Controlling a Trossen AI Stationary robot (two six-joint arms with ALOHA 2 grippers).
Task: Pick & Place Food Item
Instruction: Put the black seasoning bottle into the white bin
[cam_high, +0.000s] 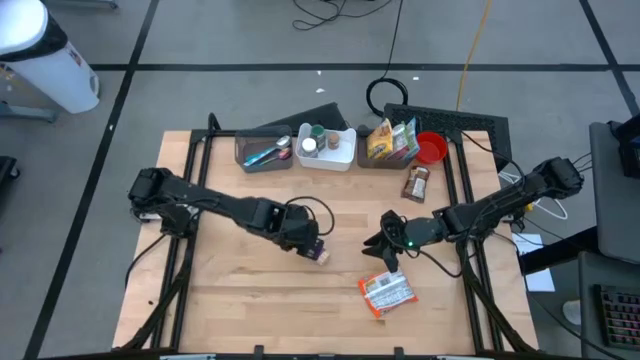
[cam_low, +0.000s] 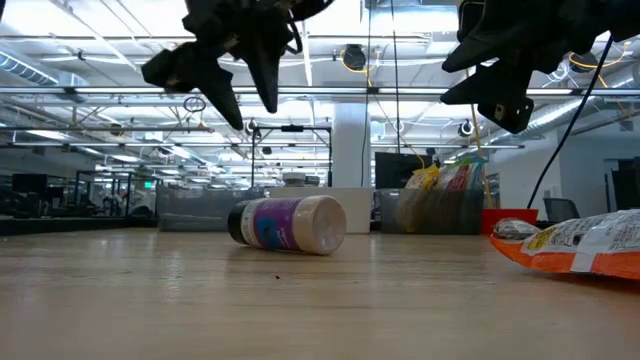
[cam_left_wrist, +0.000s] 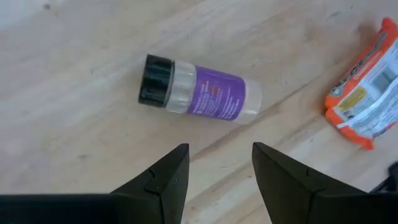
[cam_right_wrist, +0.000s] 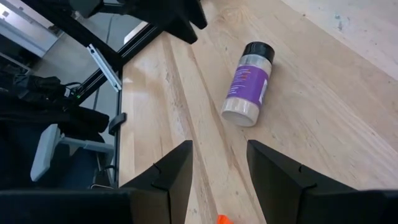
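Observation:
A jar (cam_left_wrist: 199, 94) with a purple label and a black cap lies on its side on the wooden table (cam_high: 240, 290), near the middle. My left gripper (cam_left_wrist: 217, 152) hangs open a little above it, fingers pointing down, nothing between them; in the high view the left gripper (cam_high: 303, 238) is just left of the jar (cam_high: 319, 254). An orange snack bag (cam_high: 386, 293) lies flat toward the near right. My right gripper (cam_right_wrist: 219, 149) stands open above the table between jar and bag, pointing toward the jar (cam_right_wrist: 249, 84).
Along the far edge stand a clear bin (cam_high: 265, 150), a white bin (cam_high: 328, 147) with jars, a bin of snack bags (cam_high: 392, 142) and a red cup (cam_high: 430, 148). A brown snack packet lies in front of them. Bare wood lies at the near left.

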